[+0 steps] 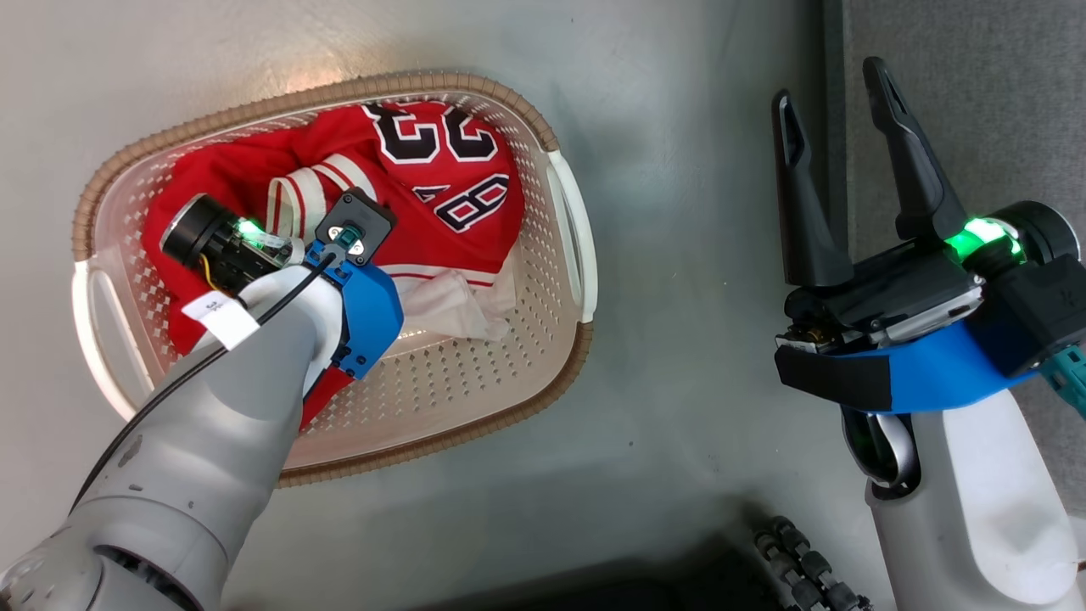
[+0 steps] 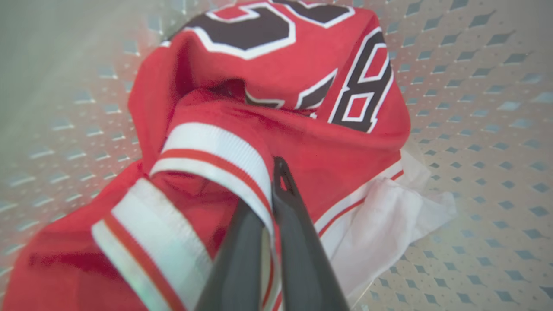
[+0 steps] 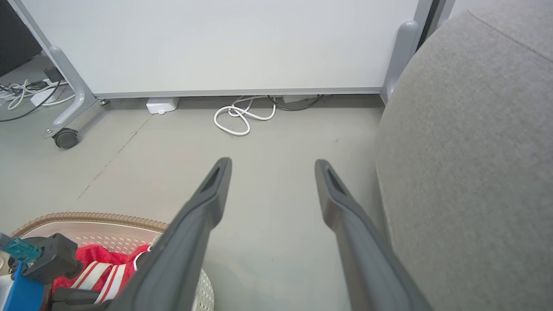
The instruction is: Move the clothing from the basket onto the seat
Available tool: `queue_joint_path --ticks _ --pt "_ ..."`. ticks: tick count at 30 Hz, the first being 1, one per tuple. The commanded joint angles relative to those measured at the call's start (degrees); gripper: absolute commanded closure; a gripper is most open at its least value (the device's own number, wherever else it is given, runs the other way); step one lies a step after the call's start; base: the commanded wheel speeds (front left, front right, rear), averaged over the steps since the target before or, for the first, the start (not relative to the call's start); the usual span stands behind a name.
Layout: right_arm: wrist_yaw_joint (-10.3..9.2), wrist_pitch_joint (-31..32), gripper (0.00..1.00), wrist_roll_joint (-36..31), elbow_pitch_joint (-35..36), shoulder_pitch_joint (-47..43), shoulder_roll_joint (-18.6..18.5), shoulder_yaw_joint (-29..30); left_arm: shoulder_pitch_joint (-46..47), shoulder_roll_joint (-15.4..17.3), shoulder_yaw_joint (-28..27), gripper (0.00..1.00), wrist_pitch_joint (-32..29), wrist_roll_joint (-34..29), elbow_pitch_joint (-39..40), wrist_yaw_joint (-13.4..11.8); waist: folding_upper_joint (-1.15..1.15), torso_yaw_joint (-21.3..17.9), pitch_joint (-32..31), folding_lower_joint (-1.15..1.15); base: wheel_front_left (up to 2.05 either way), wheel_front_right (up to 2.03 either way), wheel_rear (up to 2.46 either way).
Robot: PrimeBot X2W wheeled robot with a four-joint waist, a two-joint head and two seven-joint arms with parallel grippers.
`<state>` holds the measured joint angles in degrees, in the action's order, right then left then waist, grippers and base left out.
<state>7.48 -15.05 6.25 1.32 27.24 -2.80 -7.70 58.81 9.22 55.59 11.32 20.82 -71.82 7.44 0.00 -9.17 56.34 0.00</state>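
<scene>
The red clothing lies crumpled in the cream basket on the floor, black-and-white lettering facing up. My left gripper reaches down into the basket and is shut on the jersey's red-and-white striped trim, the band pinched between its dark fingers. White fabric sticks out from under the red clothing. In the head view the left wrist hides the fingers. My right gripper hangs open and empty above the floor, beside the grey seat.
A white panel on a wheeled grey frame stands beyond the basket, with a coiled white cable and a small white box at its foot. Bare grey floor lies between basket and seat.
</scene>
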Motion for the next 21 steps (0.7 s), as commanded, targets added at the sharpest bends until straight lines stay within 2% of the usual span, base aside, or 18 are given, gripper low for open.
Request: queue_joint_path --ticks 1,15,21 --pt "0.03 -0.2 0.00 0.4 -0.1 0.7 -0.2 0.0 -0.2 0.1 0.1 1.00 0.4 0.6 0.3 0.0 0.00 0.1 -0.5 0.00 0.00 0.00 0.00" --pt "0.03 -0.2 0.00 1.2 -3.1 -0.1 -0.2 -0.1 -4.3 -0.2 2.5 1.00 3.9 7.6 4.8 0.0 0.00 1.8 -10.6 0.00 0.00 0.00 0.00" --pt "0.03 -0.2 0.00 0.8 -4.6 -2.0 -0.2 1.0 -7.8 0.7 -0.7 1.00 3.9 7.9 12.5 -0.1 0.00 3.7 -16.3 0.00 0.00 0.00 0.00"
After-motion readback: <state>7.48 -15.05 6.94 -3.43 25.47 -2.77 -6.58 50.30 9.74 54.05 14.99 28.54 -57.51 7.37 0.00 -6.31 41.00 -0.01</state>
